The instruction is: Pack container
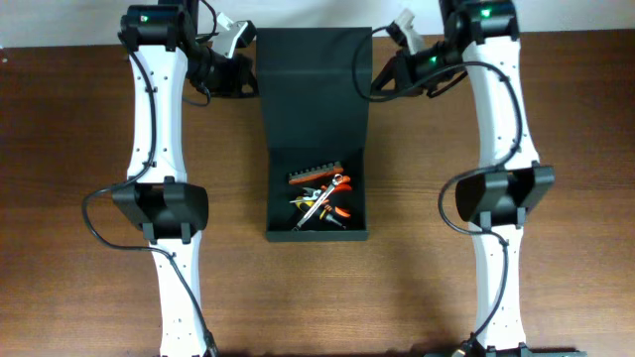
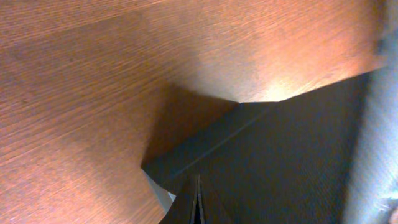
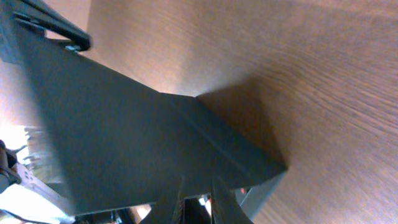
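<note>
The container, a dark green-black box, sits mid-table with its flap lid thrown back toward the far edge. Several hand tools with red and orange handles lie in its near half. My left gripper is at the lid's left edge. In the left wrist view its fingers are pressed together against the dark lid, whose corner hangs above the wood. My right gripper is at the lid's right edge. Its fingers stand slightly apart at the lid, with light showing through the gap.
The brown wooden table runs out on both sides of the box. Both white arms reach from the near edge, their elbows beside the box. Cables loop off each arm.
</note>
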`<state>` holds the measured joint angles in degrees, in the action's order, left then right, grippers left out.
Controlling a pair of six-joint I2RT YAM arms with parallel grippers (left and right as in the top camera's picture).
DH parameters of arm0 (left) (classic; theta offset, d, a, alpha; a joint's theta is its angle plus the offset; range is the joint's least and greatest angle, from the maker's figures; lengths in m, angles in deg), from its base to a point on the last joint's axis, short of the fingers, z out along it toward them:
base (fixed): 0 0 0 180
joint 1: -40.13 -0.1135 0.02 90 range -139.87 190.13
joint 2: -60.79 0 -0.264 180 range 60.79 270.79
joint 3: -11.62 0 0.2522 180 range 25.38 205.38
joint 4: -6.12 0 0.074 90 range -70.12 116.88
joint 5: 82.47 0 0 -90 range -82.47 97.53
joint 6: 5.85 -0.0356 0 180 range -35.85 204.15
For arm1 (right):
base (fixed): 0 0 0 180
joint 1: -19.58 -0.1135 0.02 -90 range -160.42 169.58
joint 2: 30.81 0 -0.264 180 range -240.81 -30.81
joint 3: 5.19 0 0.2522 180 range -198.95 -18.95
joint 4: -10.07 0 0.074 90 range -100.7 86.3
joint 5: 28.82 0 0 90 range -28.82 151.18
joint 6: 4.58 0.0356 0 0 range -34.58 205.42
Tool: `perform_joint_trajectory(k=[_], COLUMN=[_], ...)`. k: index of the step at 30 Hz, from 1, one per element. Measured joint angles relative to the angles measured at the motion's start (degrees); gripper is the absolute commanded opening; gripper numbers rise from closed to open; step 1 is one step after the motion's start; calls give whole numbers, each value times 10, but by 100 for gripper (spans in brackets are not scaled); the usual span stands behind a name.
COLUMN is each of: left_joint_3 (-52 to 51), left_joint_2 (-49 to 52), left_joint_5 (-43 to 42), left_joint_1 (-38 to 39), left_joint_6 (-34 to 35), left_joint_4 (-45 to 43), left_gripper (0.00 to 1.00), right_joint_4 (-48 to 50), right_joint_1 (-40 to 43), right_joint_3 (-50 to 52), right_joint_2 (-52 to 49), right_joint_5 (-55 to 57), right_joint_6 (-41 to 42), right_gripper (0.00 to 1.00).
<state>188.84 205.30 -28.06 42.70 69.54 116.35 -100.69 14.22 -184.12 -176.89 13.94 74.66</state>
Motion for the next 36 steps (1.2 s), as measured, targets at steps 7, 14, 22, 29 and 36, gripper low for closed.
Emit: perform_joint_trajectory(k=[7,14,22,29,36], left_joint_3=[0,-8,-150,-270,-434], left_joint_2=[-75,-130,-264,-323,-441], left_joint_5=[65,80,236,353,376], left_joint_1=[38,82,78,4,-50], left_joint_6=[0,7,7,19,30], left_joint_4=[1,1,2,1,-10], left_gripper=[2,2,2,2,2], right_joint_4=[0,0,0,0,0], right_joint_1=[-32,-75,-86,0,68], right_joint_3=[-1,0,0,75,310], right_joint_2=[116,122,128,258,505], right_joint_5=[80,85,254,384,449], right_joint_6=[29,52,100,142,151], right_gripper=[16,17,22,25,24])
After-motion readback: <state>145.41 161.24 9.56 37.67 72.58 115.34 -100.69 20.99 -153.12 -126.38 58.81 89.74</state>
